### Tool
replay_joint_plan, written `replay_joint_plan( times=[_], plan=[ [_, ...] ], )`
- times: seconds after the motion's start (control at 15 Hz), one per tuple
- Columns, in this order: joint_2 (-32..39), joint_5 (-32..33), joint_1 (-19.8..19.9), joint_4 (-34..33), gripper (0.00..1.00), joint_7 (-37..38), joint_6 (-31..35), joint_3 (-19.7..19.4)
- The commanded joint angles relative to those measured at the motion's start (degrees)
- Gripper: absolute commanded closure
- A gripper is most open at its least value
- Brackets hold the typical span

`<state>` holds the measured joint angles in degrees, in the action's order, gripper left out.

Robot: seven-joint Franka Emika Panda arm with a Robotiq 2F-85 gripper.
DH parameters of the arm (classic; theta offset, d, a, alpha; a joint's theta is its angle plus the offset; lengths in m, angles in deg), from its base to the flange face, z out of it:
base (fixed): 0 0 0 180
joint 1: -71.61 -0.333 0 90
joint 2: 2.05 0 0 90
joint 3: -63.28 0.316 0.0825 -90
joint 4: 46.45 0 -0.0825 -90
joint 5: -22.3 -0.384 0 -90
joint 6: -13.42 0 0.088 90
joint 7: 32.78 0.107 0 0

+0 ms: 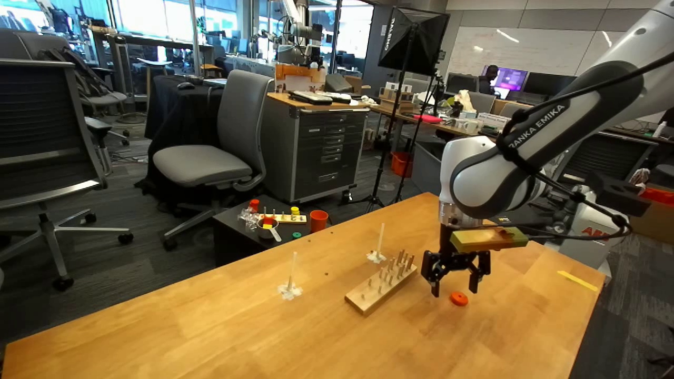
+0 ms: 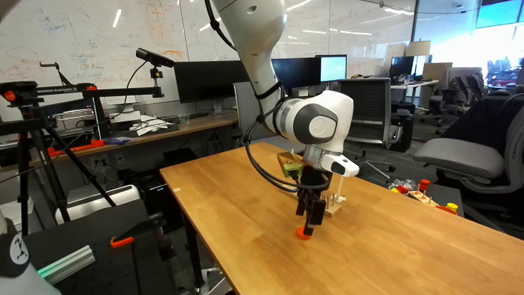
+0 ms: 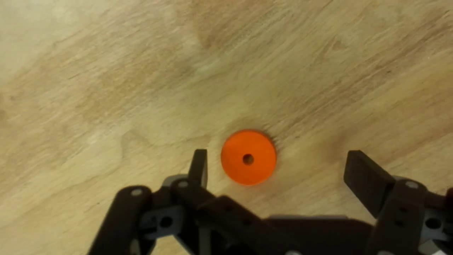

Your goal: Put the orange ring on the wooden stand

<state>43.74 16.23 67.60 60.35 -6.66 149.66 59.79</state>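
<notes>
The claw [image 1: 455,290] is pointing downward over the table [image 1: 210,326], its jaws standing wide apart and gripping nothing. Just below it the orange ring [image 3: 260,164] is lying flat on the tabletop, its small centre hole facing up. In the wrist view the ring is showing between the two fingers [image 3: 199,166], nearer the nine o'clock finger, with a gap on both sides.

In an exterior view the wooden peg stand [image 1: 373,295] is resting at about nine o'clock from the ring, its pegs getting taller toward its two o'clock end. Two pale upright sticks [image 1: 380,239] are rising from whitish patches [image 1: 290,292], at twelve and nine o'clock from the stand. A flat yellow strip [image 1: 577,280] is lying between two and three o'clock from the ring.
</notes>
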Motion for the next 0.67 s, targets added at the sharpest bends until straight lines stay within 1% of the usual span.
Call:
replay_joint_plan(
  times=[0.0, 0.2, 0.6],
  plan=[
    [-0.3, -1.6, -0.1, -0.3, 0.0, 0.5, -0.6, -0.7],
    [0.2, -0.9, -0.6, -0.4, 0.0, 0.9, -0.6, -1.3],
    [1.6, -1.5, -0.2, -0.6, 0.0, 0.5, -0.2, -0.9]
  ],
)
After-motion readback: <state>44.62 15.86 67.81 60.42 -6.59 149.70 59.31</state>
